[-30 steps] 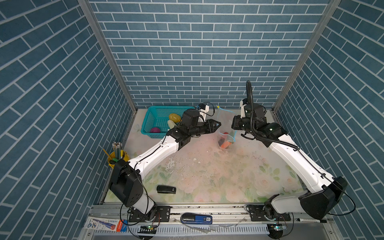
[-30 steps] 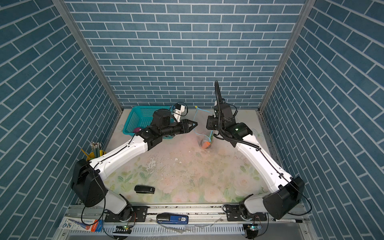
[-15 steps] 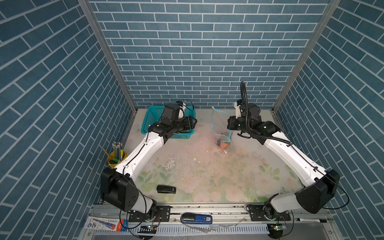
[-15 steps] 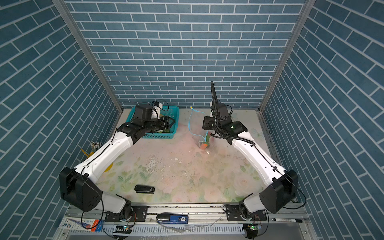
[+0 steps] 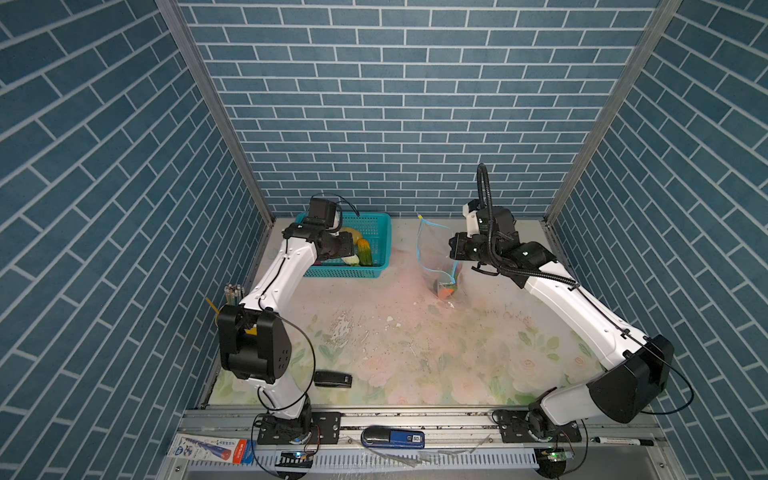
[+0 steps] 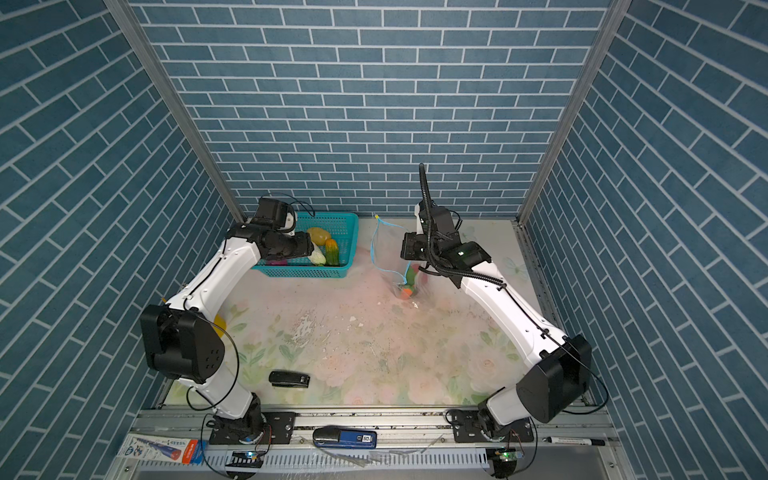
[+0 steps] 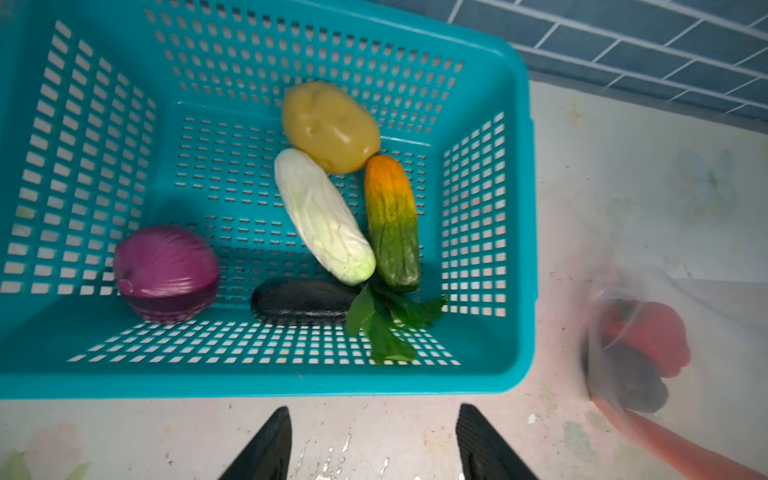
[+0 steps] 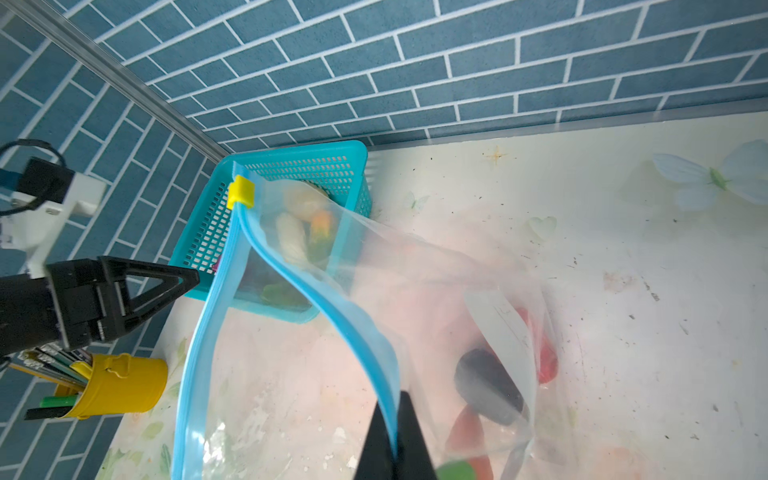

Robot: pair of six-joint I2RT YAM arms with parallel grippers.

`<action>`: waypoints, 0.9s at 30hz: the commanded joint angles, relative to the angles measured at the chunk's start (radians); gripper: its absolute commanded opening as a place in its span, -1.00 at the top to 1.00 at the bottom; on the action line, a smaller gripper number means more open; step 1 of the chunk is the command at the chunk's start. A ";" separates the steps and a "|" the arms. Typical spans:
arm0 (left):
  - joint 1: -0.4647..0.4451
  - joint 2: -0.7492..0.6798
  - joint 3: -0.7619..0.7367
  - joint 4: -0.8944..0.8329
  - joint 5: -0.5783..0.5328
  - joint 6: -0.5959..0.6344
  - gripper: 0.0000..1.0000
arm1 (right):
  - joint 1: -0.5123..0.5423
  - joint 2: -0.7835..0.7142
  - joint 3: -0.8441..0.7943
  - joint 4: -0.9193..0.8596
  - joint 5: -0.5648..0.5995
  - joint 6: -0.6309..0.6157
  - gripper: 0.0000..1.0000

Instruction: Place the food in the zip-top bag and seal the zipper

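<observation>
1. The large clear crinkly plastic zip-top bag [image 8: 436,282] stands toward the back of the floral-printed tabletop [image 5: 395,345]. In both top views it is near the teal mesh plastic basket [image 5: 374,272], on the basket's right. Its bottom rests on the surface and its mouth is lifted.
2. The mouth gapes. The thin light blue zipper [image 8: 210,320] splits into two lips that bow apart. A small yellow slider [image 8: 241,192] sits at the joined end, which is the bag's far end in the top views.
3. The film is cloudy and wrinkled, with a white label [image 8: 505,328] on one wall. At the bottom, blurred through the plastic, lie a red piece [image 7: 654,332], a dark piece [image 8: 486,386] and an orange carrot-like piece [image 7: 685,455].
4. The right gripper [image 8: 395,415] has its fingers pressed together on one lip of the zipper, holding the mouth up.
5. The left gripper [image 7: 374,449] has its fingers spread with nothing between them. In both top views it hangs over the basket.
6. More food lies in the basket:
   - a glossy yellow potato [image 7: 330,124];
   - a white cabbage [image 7: 324,216] touching the potato;
   - a green-orange piece [image 7: 392,224] alongside the cabbage;
   - a dark eggplant [image 7: 303,301] with green leaves at the cabbage's lower end;
   - a purple onion [image 7: 166,274] lying apart from the others.
</observation>
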 commanded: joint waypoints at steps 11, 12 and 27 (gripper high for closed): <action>0.083 0.038 0.042 -0.095 0.023 0.035 -0.29 | 0.085 0.153 0.173 -0.030 -0.108 0.031 1.00; 0.083 0.028 0.040 -0.091 0.076 0.017 -0.27 | 0.089 0.164 0.187 -0.044 -0.103 0.026 1.00; -0.213 -0.287 -0.158 0.218 0.397 -0.215 -0.27 | 0.114 0.223 0.273 -0.117 -0.053 -0.006 1.00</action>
